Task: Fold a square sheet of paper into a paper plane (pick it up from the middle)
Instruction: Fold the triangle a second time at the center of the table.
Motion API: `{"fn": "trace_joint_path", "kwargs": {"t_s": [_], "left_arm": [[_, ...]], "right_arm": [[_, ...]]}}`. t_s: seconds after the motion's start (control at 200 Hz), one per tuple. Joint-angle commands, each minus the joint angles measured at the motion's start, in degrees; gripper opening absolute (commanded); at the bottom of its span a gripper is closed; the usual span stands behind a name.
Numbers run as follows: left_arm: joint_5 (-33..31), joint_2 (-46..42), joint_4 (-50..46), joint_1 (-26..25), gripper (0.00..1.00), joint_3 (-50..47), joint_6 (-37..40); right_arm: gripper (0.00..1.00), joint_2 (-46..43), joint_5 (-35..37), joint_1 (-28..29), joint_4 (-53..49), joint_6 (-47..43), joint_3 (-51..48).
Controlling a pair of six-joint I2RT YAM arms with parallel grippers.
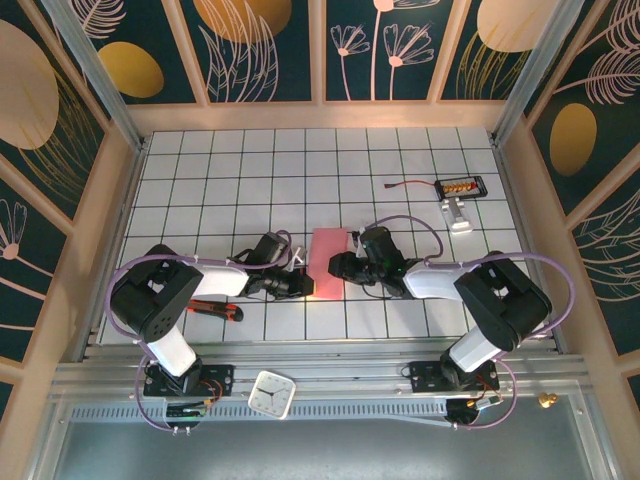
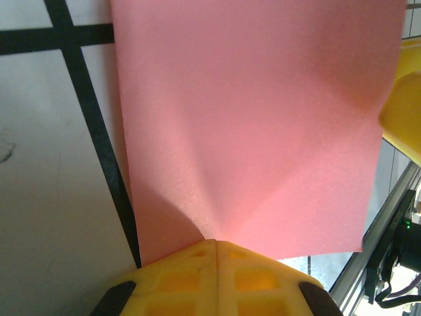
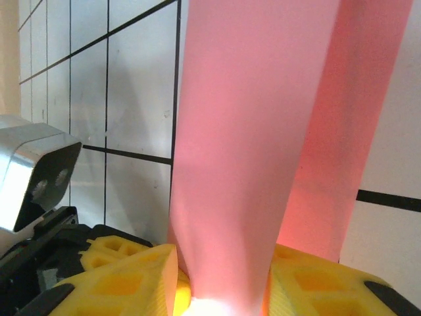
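The square sheet of paper [image 1: 325, 262] is salmon pink and sits mid-table between both arms, bent rather than flat. My left gripper [image 1: 305, 285] comes in from the left. In the left wrist view that gripper [image 2: 216, 242] is shut, its yellow fingertips pinching the near edge of the sheet [image 2: 250, 118], which fans away from the pinch with soft creases. My right gripper [image 1: 338, 266] comes in from the right. In the right wrist view its yellow fingers [image 3: 131, 270] stand a little apart, with a curved fold of the paper [image 3: 243, 131] between them.
A red-handled black tool [image 1: 215, 310] lies by the left arm's base. A small white clock [image 1: 272, 393] rests on the front rail. At the back right lie a black device [image 1: 462, 187] with a red cable and a white piece [image 1: 459, 215]. Patterned walls enclose the table.
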Motion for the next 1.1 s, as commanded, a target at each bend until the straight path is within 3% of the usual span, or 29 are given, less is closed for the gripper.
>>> {"fn": "trace_joint_path", "kwargs": {"t_s": [0.0, 0.245, 0.31, 0.395, 0.53, 0.766, 1.096], "left_arm": [[-0.1, 0.8, -2.6, -0.1, 0.00, -0.5, 1.2], [-0.6, 0.0, -2.9, -0.1, 0.00, 0.8, 2.2], [-1.4, -1.6, -2.5, -0.1, 0.14, 1.3, 2.9], [-4.4, -5.7, -0.4, -0.1, 0.33, 0.8, 4.8], [-12.7, -14.3, 5.7, -1.0, 0.50, -3.3, 9.3], [-23.2, -19.9, 13.6, -7.7, 0.66, -8.4, 21.3], [-33.4, -16.1, 18.0, -17.4, 0.79, -9.4, 35.7]], "right_arm": [[0.33, 0.8, -1.3, -0.4, 0.5, -0.3, 0.8], [0.05, 2.5, 0.3, -0.9, -5.1, 4.1, 3.9], [0.02, 2.4, 0.0, -1.1, -6.4, 5.1, 4.8], [0.00, 2.1, -1.2, -1.5, -8.3, 7.0, 5.8], [0.00, 1.7, -4.1, -2.8, -10.4, 10.7, 6.0], [0.00, 3.2, -10.1, -5.1, -11.7, 14.2, 7.6], [0.00, 4.4, -12.2, -6.3, -14.3, 14.0, 10.3]]}}
